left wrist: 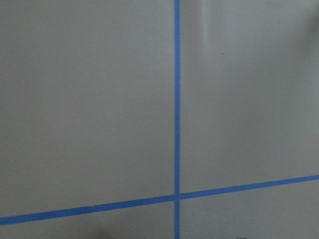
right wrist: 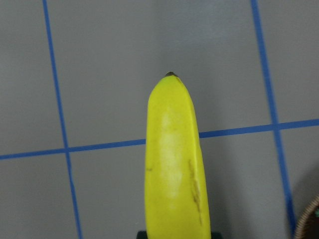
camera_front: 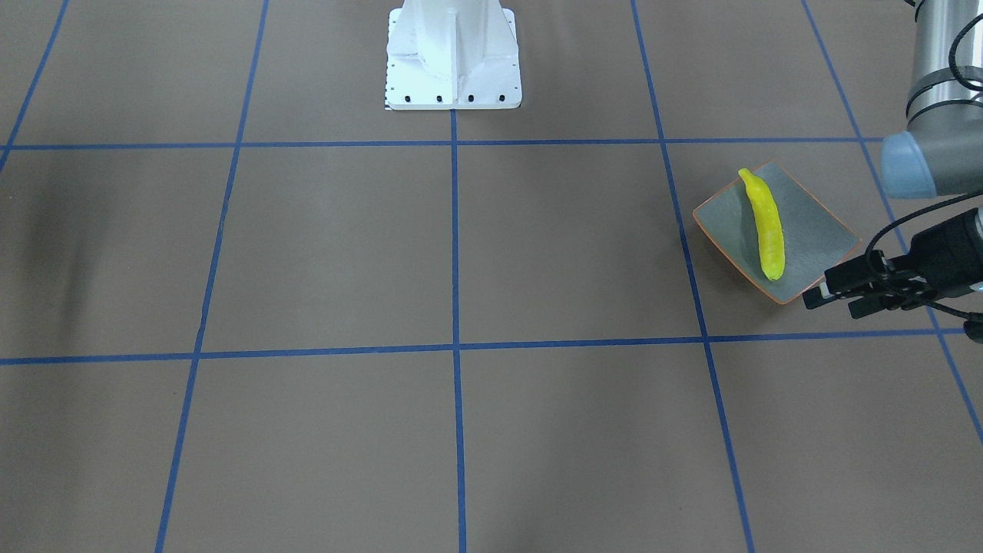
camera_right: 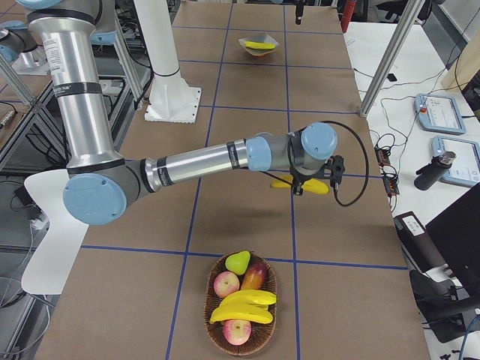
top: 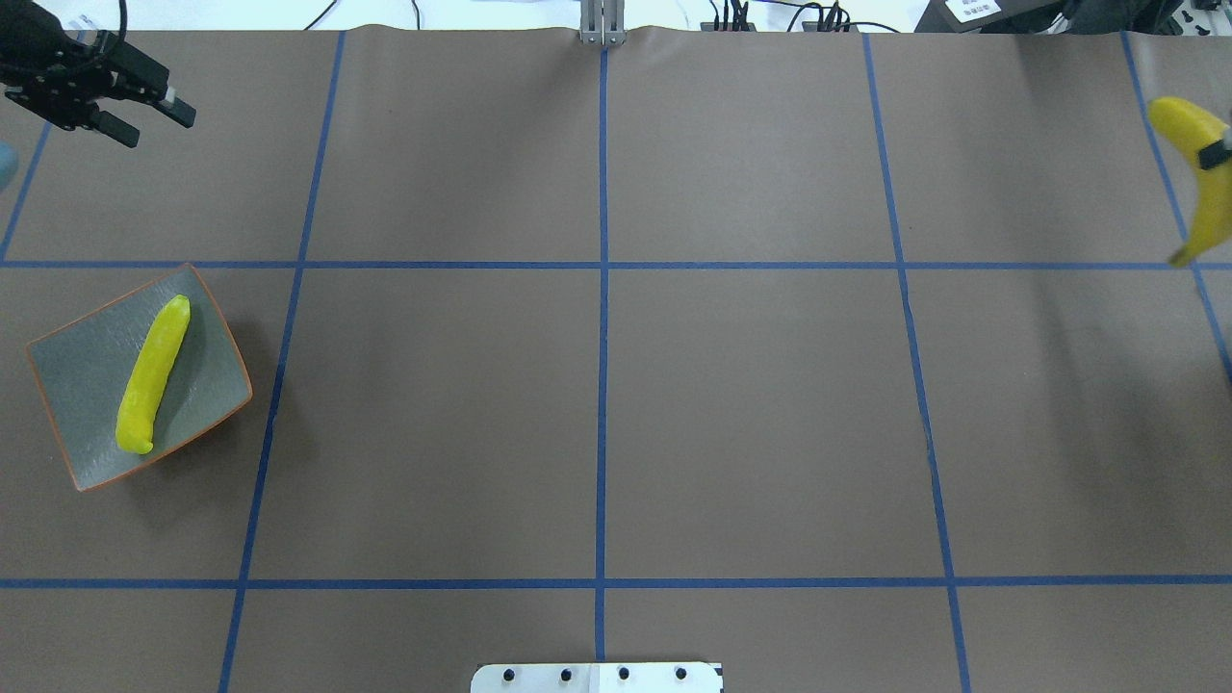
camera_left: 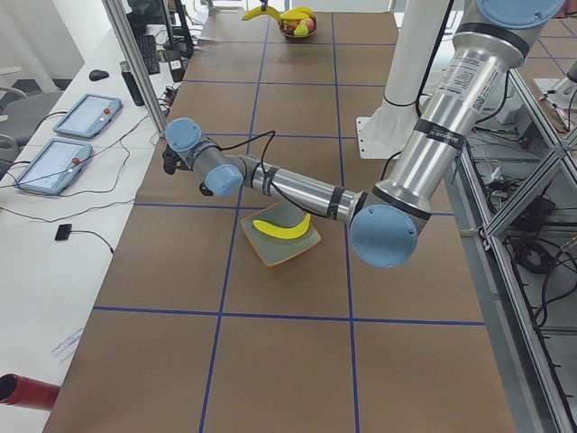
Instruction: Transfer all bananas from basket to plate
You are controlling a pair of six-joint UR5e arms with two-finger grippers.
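The grey-green plate (top: pixel 87 385) with an orange rim lies at the table's left end and holds one yellow banana (top: pixel 152 375); both also show in the front-facing view, plate (camera_front: pixel 818 230) and banana (camera_front: pixel 769 224). My left gripper (top: pixel 159 127) is open and empty, above the table just beyond the plate; it also shows in the front-facing view (camera_front: pixel 832 305). My right gripper (camera_right: pixel 306 187) is shut on a second banana (top: pixel 1198 178) and holds it in the air at the table's right end; the right wrist view shows this banana (right wrist: pixel 174 164) close up. Two more bananas (camera_right: pixel 244 304) lie in the wicker basket (camera_right: pixel 212 337).
The basket also holds apples (camera_right: pixel 225 285) and a pear (camera_right: pixel 238 262). The white robot base (camera_front: pixel 453 57) stands at mid-table on the robot's side. Blue tape lines grid the brown table. Tablets and cables lie on the side desk (camera_left: pixel 86 117).
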